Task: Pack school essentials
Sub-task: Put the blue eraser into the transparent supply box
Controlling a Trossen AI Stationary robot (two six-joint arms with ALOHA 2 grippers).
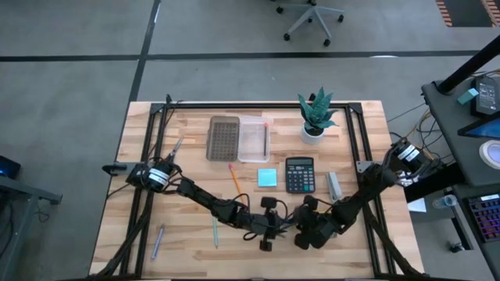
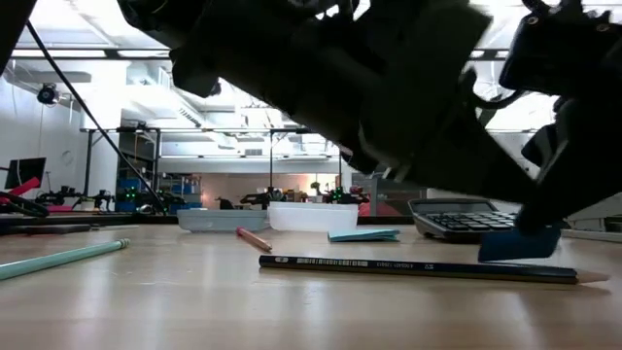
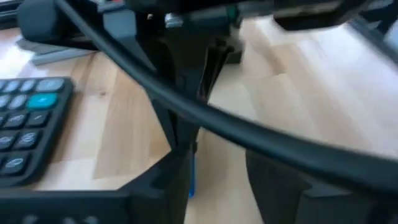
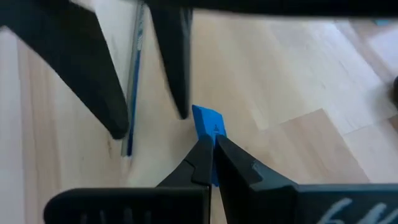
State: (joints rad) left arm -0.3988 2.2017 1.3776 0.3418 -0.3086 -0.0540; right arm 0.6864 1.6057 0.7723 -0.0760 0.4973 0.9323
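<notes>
My right gripper [image 4: 210,142] is low over the near middle of the table and shut on a small blue eraser [image 4: 208,123], which the low view also shows [image 2: 519,244]. My left gripper [image 3: 214,171] is open just to its left. Its two fingers are in the air above a dark blue pencil [image 4: 133,74] that lies flat on the wood [image 2: 418,267]. An orange pencil [image 1: 234,179], a green pencil [image 1: 216,232], a grey-blue pen [image 1: 158,240] and a light-blue sticky pad [image 1: 267,178] lie apart on the table. My right gripper pinches the blue eraser's near end [image 4: 211,134] between its two fingertips, slanting down from the table's right. The rest of the eraser sticks out past the fingers. In the low view its lower edge [image 2: 515,257] sits at table height; I cannot tell whether it touches the wood.
A calculator [image 1: 299,173] and a grey object [image 1: 334,186] lie just beyond the grippers. At the far side stand a dark brown tray [image 1: 223,138], a clear case [image 1: 254,139] and a potted plant [image 1: 316,117]. A black frame [image 1: 258,104] borders the table.
</notes>
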